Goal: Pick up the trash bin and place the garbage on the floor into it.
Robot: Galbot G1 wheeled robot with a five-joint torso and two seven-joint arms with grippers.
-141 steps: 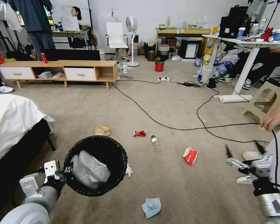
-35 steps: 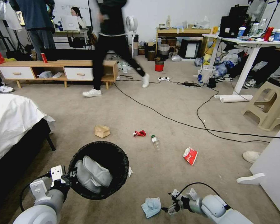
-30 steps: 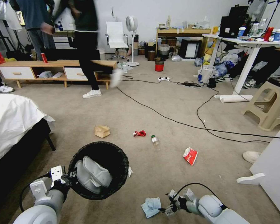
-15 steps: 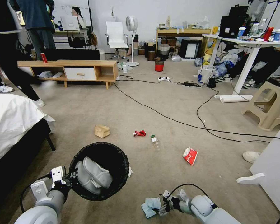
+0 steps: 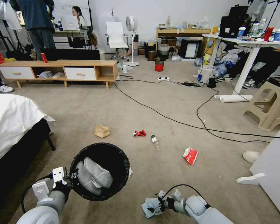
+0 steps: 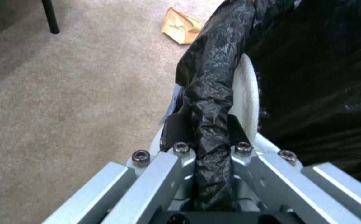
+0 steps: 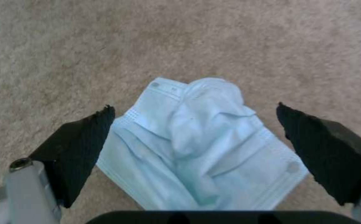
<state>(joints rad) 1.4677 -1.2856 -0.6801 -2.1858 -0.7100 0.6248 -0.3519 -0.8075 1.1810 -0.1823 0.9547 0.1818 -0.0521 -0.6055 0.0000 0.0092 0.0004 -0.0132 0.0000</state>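
The floor (image 5: 165, 102), a beige carpet crossed by black cables, is littered from about 11 o'clock round to 2 o'clock of the robot. The trash bin (image 5: 99, 170), lined with a black bag folded over its rim, is held off the carpet at roughly 10 o'clock, near the robot; the pick-up part of the task is judged done. Inside it a pale crumpled mass can be seen, but what it is cannot be told. The left tool (image 6: 207, 146) is clamped on the bin's rim, with the bag pinched between its fingers in the left wrist view.

Most of the garbage is judged not yet collected. A red-and-white noodle cup (image 5: 190, 155) lies at about 1 o'clock, a crumpled brown paper bag (image 5: 102, 131) at 11 o'clock beyond the bin, a small clear bottle (image 5: 155, 142) near 12 o'clock, and a crushed red wrapper (image 5: 139, 133) just beside it. A white scrap (image 5: 130, 170) is seen touching the bin's right side.

The pale blue face mask (image 7: 201, 146) lies flat on the carpet close in at 12 o'clock. The right tool (image 5: 153, 207) is lowered over it, spread wide, with one black pad on either side and no contact visible. This piece is judged the one in hand; gripping, lifting and dropping it into the bin are left, as are all the other pieces
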